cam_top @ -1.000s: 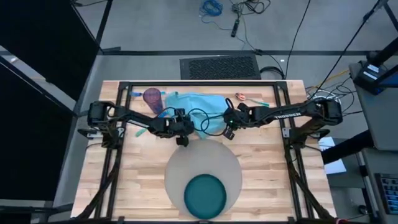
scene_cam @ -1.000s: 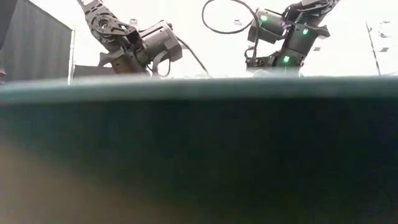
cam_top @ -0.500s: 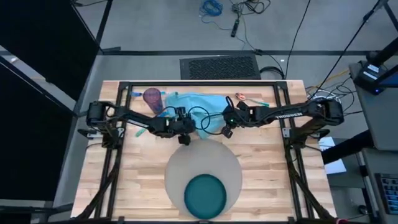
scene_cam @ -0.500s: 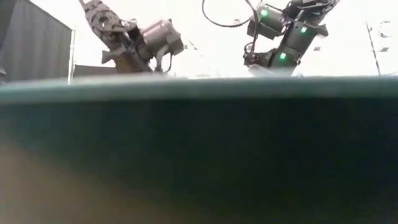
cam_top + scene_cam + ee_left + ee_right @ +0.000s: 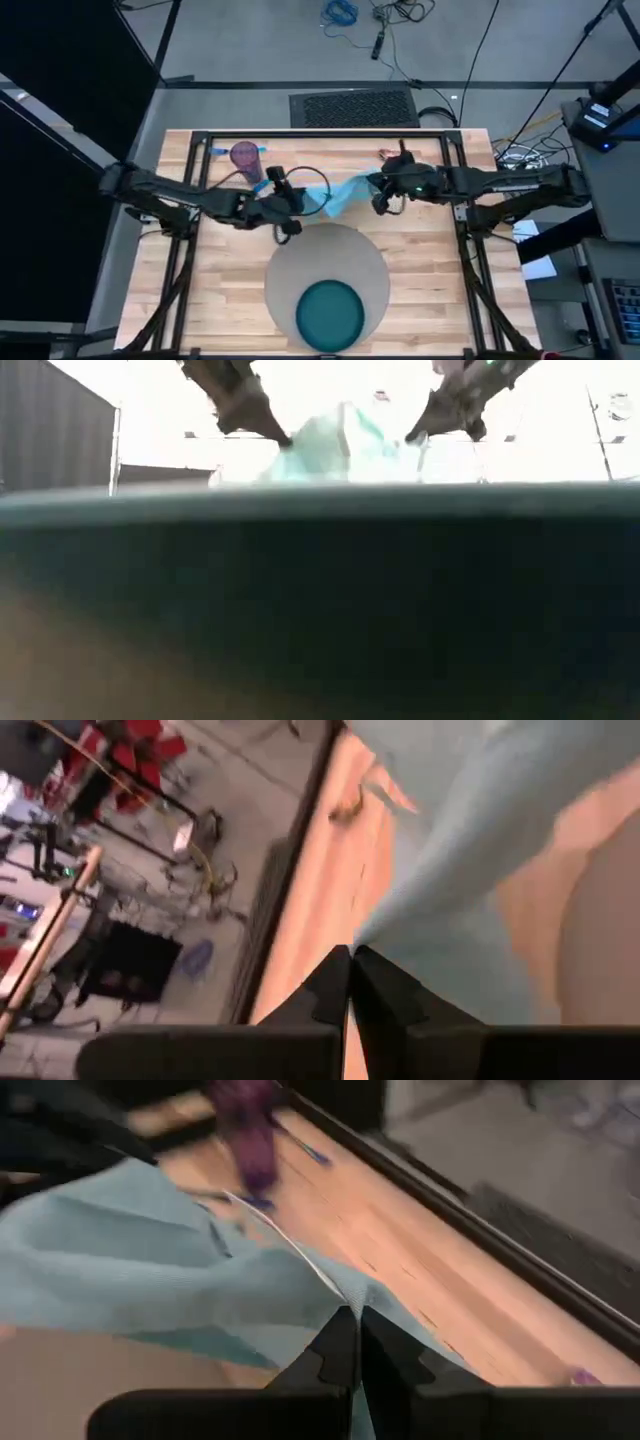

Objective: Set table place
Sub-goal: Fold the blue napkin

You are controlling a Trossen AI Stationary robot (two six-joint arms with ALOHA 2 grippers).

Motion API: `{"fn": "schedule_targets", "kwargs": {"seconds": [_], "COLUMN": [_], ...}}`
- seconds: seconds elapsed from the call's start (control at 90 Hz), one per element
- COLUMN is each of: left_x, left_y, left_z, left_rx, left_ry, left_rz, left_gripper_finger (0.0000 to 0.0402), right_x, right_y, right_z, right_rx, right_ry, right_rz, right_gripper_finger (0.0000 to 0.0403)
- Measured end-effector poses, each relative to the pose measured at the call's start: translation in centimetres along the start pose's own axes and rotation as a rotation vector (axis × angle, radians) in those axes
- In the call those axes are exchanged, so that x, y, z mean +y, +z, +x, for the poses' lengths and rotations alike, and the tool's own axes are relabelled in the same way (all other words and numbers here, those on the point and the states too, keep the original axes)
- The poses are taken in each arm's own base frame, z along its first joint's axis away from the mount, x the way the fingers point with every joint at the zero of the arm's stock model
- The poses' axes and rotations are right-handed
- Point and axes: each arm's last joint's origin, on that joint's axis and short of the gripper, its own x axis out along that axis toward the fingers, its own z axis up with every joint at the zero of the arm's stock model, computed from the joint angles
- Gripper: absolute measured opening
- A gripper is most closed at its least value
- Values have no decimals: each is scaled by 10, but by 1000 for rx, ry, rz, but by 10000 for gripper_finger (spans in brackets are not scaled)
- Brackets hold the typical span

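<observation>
Blue cloth, a light blue napkin point(image 5: 335, 193), is pulled up off the tabletop point(image 5: 430, 250) between the two arms. The left end effector point(image 5: 285, 200) pinches one corner and the right end effector point(image 5: 380, 195) pinches another, both closed tight on the napkin.

From above you can see the whole tabletop. The big round grey placemat point(image 5: 290, 265) lies near the front edge, and the dark teal plate point(image 5: 330, 314) sits on its front part. The napkin hangs just behind the placemat. A purple cup point(image 5: 245, 157) stands at the back left, near the left arm.

The low view cannot show most of that. The plate's dark rim point(image 5: 320, 580) is right in front of the camera and blocks almost everything. Only the napkin point(image 5: 345, 445) peeks over it, held up like a little tent by both end effectors.

The left wrist view shows its fingers point(image 5: 335, 985) shut on the cloth point(image 5: 470, 850). The right wrist view shows its fingers point(image 5: 345, 1345) shut on the cloth point(image 5: 150, 1270), with the purple cup point(image 5: 250, 1130) blurry beyond.
</observation>
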Motion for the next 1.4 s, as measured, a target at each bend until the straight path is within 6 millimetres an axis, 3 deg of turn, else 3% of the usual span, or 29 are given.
{"fn": "schedule_targets", "kwargs": {"seconds": [0.144, 0.267, 0.467, 0.856, 1.2, 1.4], "left_x": [9, 9, -5, -27, -31, -38], "left_y": [19, 27, 19, -6, -38, -52], "left_z": [-35, -55, -62, -12, 31, 54], "left_rx": [-96, -138, -76, 110, 284, 377], "left_ry": [-27, -70, -203, -483, -453, -442], "left_rz": [-35, -41, -76, -62, -58, -41], "left_gripper_finger": [0, 0, 0, 0, 2, 61], "right_x": [19, 33, 49, 26, 6, 6], "right_y": [7, 2, -9, -9, -13, -15], "right_z": [-22, -32, -38, 6, 26, 25], "right_rx": [-107, -136, -148, -86, 12, 30], "right_ry": [132, 134, 87, -103, -181, -185], "right_rz": [16, 22, 48, 92, 77, 70], "right_gripper_finger": [0, 0, 0, 0, 0, 0]}}
